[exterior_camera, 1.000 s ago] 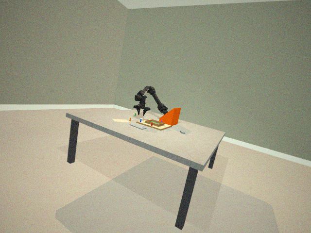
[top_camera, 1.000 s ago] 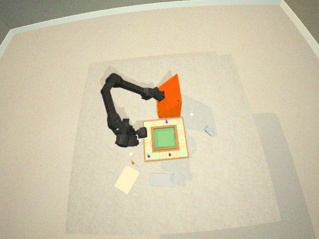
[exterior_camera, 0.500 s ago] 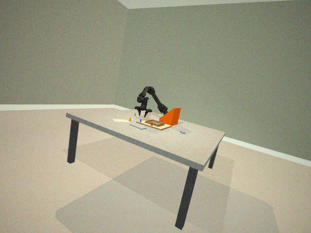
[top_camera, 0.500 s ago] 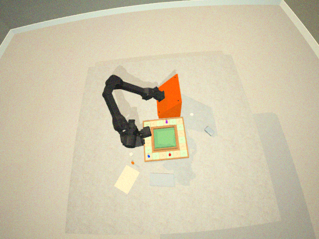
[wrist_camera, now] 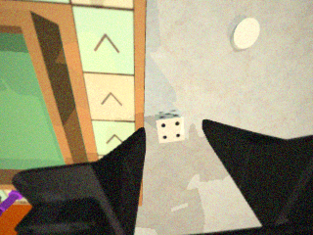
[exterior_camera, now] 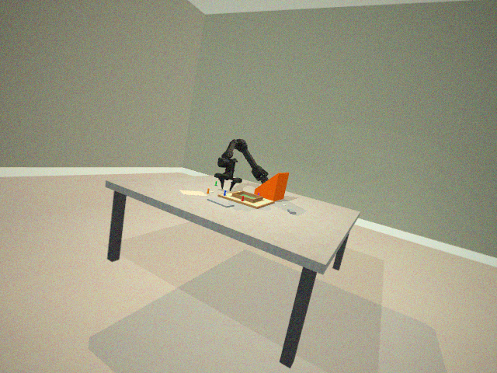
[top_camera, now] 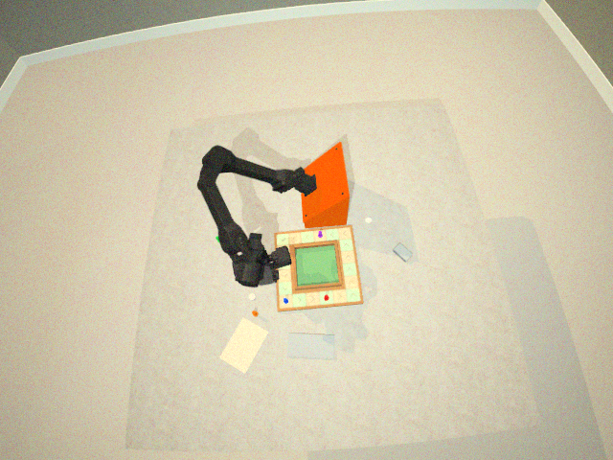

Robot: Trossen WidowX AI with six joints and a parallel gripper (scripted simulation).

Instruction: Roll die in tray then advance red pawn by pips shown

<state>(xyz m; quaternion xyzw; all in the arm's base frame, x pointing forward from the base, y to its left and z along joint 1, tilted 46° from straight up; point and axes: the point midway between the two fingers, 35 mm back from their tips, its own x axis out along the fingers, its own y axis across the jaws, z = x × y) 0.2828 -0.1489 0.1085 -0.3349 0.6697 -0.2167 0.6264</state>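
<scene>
The white die (wrist_camera: 170, 129) lies on the table just outside the board's edge, four pips up; the arm hides it in the top view. My gripper (wrist_camera: 173, 127) (exterior_camera: 226, 189) is open and empty, pointing down above the die, which shows between the fingertips in the wrist view. The red pawn (top_camera: 326, 297) (exterior_camera: 242, 198) stands on the board's track, on the side away from the orange block. The board (top_camera: 360, 277) has arrowed squares around the wooden tray (top_camera: 341, 267) (exterior_camera: 262, 199) with a green floor, which holds nothing that I can see.
A blue pawn (top_camera: 285, 300) and a purple pawn (top_camera: 319, 234) stand on the board. Off it are an orange pawn (top_camera: 255, 313), a green pawn (exterior_camera: 216, 183), white discs (top_camera: 252, 296) (top_camera: 368, 219), a cream sheet (top_camera: 243, 345), a grey panel (top_camera: 310, 345), a small grey block (top_camera: 402, 251) and the orange wedge (top_camera: 327, 185).
</scene>
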